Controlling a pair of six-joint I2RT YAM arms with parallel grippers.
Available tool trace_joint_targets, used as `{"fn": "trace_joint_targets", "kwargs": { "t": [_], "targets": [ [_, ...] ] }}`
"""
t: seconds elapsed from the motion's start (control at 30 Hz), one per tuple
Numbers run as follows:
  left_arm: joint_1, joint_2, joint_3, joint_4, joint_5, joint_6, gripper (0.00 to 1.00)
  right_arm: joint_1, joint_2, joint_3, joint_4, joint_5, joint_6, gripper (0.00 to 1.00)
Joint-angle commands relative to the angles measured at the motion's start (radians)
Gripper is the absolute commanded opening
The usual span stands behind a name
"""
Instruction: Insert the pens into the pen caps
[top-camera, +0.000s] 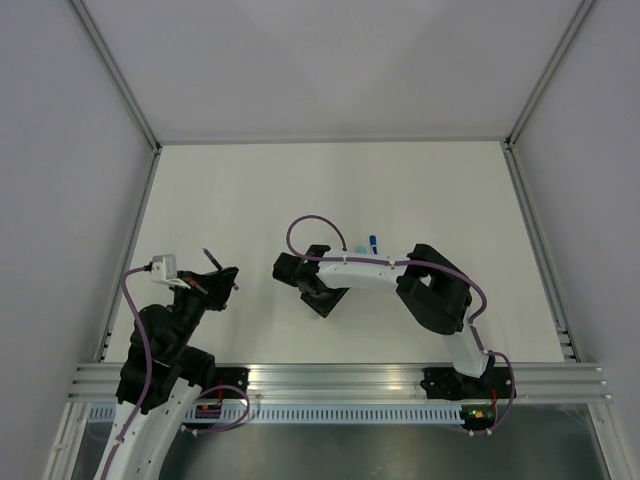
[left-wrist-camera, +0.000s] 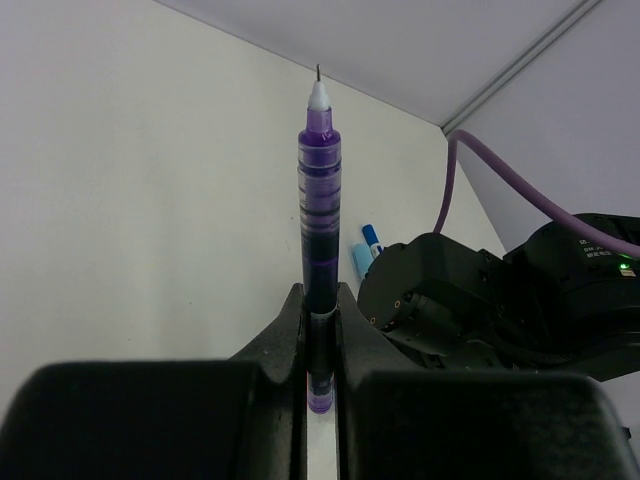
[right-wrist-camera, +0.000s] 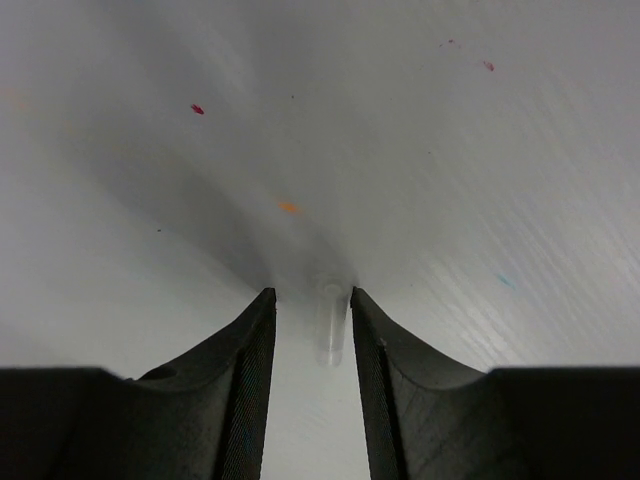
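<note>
1. Left wrist view: the left pincer (left-wrist-camera: 320, 297) is clenched on the lower barrel of a purple pen (left-wrist-camera: 319, 215). The pen stands straight out between the fingers, its fine bare tip pointing away across the table (left-wrist-camera: 150, 200).
2. Right wrist view: the right pincer (right-wrist-camera: 311, 298) hangs low over the table, jaws parted either side of a clear cap (right-wrist-camera: 331, 325) lying flat between them. A gap shows on the cap's left, so we judge it straddled, not gripped. The picture is soft here, and the cap may be touching the right finger.
3. Top external view: the two pincers sit near each other toward the table's near edge, the pen lifted off the surface. The clear cap is hidden under the right one. Beyond the right arm (top-camera: 380, 272) lie a pale blue cap (top-camera: 358, 246) and a small blue-and-white piece (top-camera: 373, 241), just beside each other.
4. We judge the pen light, stiff and smooth. The low grip leaves its tip end free, and the needle-like tip looks like the fragile part.
5. We judge the cap tiny, thin-walled, slick and round, so it could roll or squirt out sideways. We would pinch it gently across its closed half, leaving the mouth clear for the pen.
</note>
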Motion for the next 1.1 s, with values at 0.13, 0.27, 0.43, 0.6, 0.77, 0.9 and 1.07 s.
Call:
{"fn": "trace_joint_targets", "kwargs": {
  "t": [0.13,0.27,0.43,0.6,0.77,0.9,1.07],
  "targets": [
    [0.000,-0.044,0.014,-0.010,0.023,-0.008,0.02,-0.004,0.039,-0.050,-0.015,-0.001,-0.033,0.40],
    [0.000,-0.042,0.008,-0.006,0.013,-0.013,0.02,-0.004,0.030,-0.090,0.010,0.011,-0.049,0.32],
    [0.000,-0.042,0.008,-0.007,0.014,-0.013,0.02,-0.007,0.050,-0.095,0.007,0.028,-0.122,0.17],
    [0.000,-0.038,0.006,0.001,0.017,-0.017,0.02,-0.008,0.035,-0.141,0.088,0.053,-0.203,0.04],
    [0.000,-0.022,-0.018,0.043,0.069,-0.031,0.02,-0.008,-0.010,-0.198,0.154,0.131,-0.346,0.00],
    [0.000,0.045,-0.050,0.096,0.121,-0.028,0.02,-0.011,-0.064,-0.257,0.259,0.166,-0.476,0.00],
    [0.000,0.177,-0.067,0.198,0.223,-0.023,0.02,-0.014,-0.157,-0.355,0.411,0.183,-0.671,0.00]
  ]
}}
